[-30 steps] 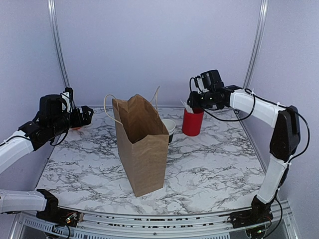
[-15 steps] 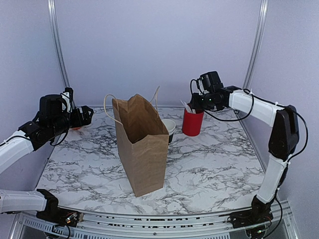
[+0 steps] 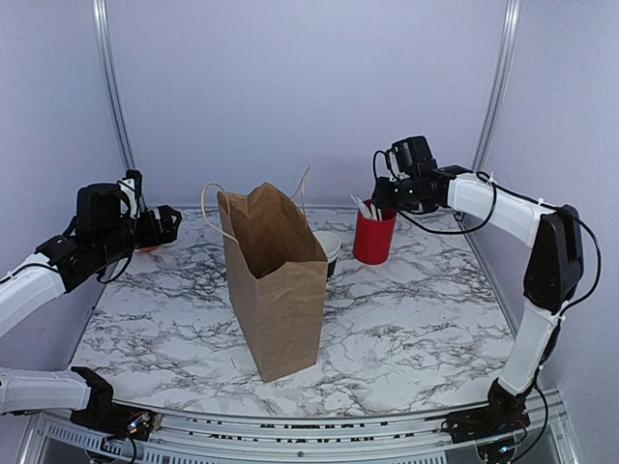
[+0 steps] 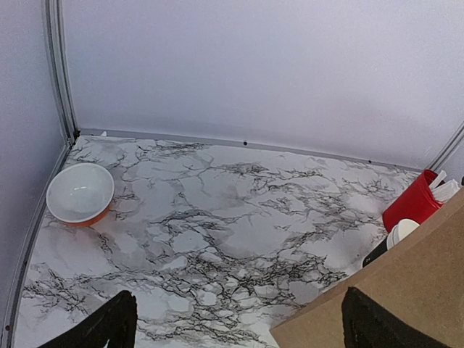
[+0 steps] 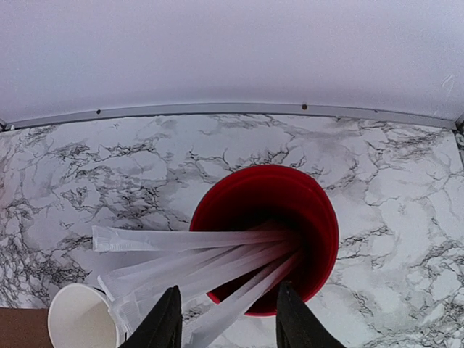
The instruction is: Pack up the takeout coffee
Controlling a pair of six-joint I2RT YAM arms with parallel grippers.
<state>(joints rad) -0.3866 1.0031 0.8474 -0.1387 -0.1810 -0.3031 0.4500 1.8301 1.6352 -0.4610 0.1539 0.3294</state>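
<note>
Takeout coffee visible beside the red cup, not between either pair of fingers; partly hidden behind the paper bag (image 3: 280,290). Probably light, thin-walled, easily crushed and spillable: best gripped gently round the side below the lid, kept upright. Left fingers (image 4: 109,326) wide apart over the surface (image 4: 217,217), bag to their right; right fingers (image 5: 165,322) part-way apart just above the red cup (image 5: 304,210), clamped on nothing.

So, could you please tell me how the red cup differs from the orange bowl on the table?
The red cup is tall and narrow; the orange bowl is low and wide. The red cup holds white wrapped utensils, while the orange bowl is empty. The red cup is red inside too; the orange bowl is white inside. Both stand upright on the marble table.
</note>
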